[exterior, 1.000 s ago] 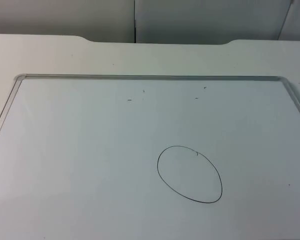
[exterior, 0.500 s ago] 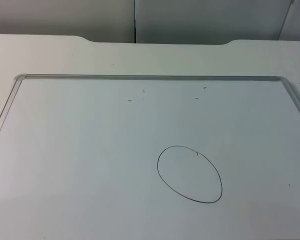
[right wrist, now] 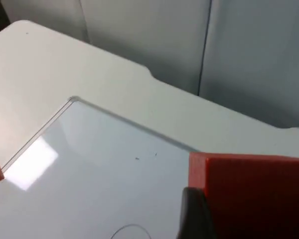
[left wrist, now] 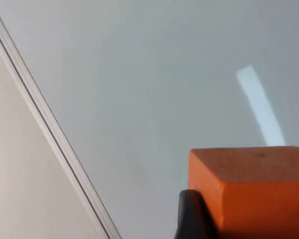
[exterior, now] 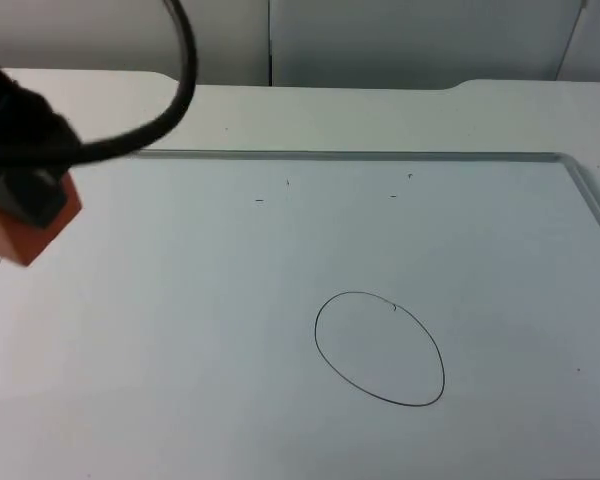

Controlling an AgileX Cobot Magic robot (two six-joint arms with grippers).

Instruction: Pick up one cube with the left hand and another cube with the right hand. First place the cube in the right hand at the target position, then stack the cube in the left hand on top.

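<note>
My left gripper (exterior: 20,195) hangs over the table's left edge in the top view, shut on an orange cube (exterior: 35,228). In the left wrist view the same cube (left wrist: 251,186) sits against a black fingertip (left wrist: 189,216), above the table. My right gripper (right wrist: 244,221) is shut on a red cube (right wrist: 254,191), held well above the table with a fingertip (right wrist: 194,214) beside it. A hand-drawn oval (exterior: 380,348) marks the sheet right of centre; its arc (right wrist: 132,228) also appears in the right wrist view.
A clear sheet with a raised rim (exterior: 330,155) covers most of the white table; the rim (left wrist: 50,134) runs beside the left cube. The grey partition wall (exterior: 380,40) stands behind. A few tiny specks (exterior: 285,183) dot the sheet.
The left arm has come into the top view from the left with the orange cube in its gripper. Before, only the table and the oval were seen.
</note>
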